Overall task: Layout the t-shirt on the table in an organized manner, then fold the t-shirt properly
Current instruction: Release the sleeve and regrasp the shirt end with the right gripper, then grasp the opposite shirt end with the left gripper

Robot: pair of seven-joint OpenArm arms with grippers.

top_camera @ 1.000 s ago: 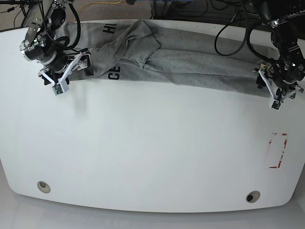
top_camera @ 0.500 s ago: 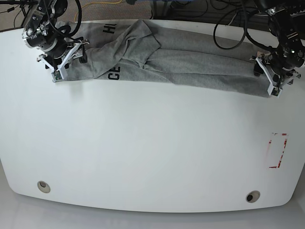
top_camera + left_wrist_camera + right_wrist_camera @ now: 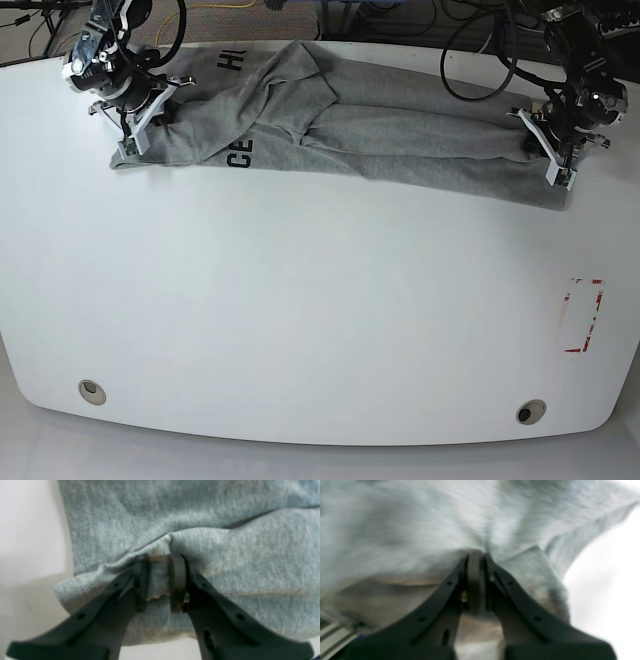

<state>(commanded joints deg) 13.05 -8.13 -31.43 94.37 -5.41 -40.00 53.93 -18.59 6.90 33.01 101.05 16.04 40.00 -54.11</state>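
1. The light heather-grey cotton t-shirt with black block lettering (image 3: 340, 125) lay bunched in a long, rumpled band along the far edge of the large smooth white table (image 3: 300, 300), well apart from the small red-and-white rectangular mark (image 3: 581, 315) near the table's other side.
2. The left gripper (image 3: 160, 580), at the end of the shirt nearer that mark, pinched a ridge of grey fabric between its dark pads; a thick tuck of cloth filled the gap between them.
3. The right gripper (image 3: 475, 580), at the shirt's opposite end by the lettering, had its jaws pressed nearly together on a thin fold; the wrist view was blurred, so how deep the bite went could not be told.
4. Risk, as a judgement: the right grip looked shallow, so a pull to spread the shirt could let the cloth slip free on that side and leave the garment skewed.
5. Another risk: each pinch seemed to catch several layers. Drawing them toward the mark could drag the whole bundle without opening it, since a folded flap lay over the chest print.
6. The shirt sat close to the table's far rim, so any slack could slide off the back.
7. The knit looked soft, matte and faintly fuzzy, creasing in rounded ridges; the tabletop was glossy and hard with rounded corners, offering little friction to hold the cloth.
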